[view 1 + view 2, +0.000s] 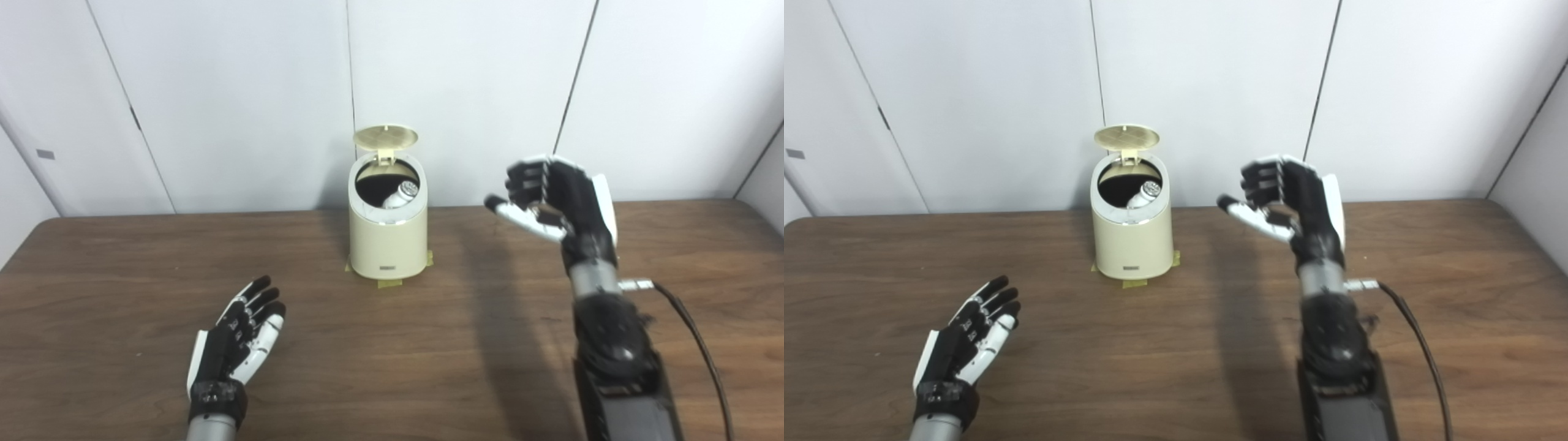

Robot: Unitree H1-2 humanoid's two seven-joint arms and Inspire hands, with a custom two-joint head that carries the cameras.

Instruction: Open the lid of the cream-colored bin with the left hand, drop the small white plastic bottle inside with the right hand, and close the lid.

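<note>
The cream-colored bin [388, 236] stands at the back middle of the table with its round lid [386, 137] tipped up and open. The small white plastic bottle [401, 195] lies tilted inside the bin's dark opening, its ribbed cap showing near the rim. My right hand [554, 199] is raised to the right of the bin, apart from it, fingers curled and thumb out, holding nothing. My left hand [242, 334] rests low over the table, in front and to the left of the bin, open with fingers spread and empty.
Yellow tape [389, 282] shows under the bin's base on the brown wooden table [392, 343]. White wall panels rise right behind the bin. A black cable [692, 334] runs from my right wrist toward the bottom right.
</note>
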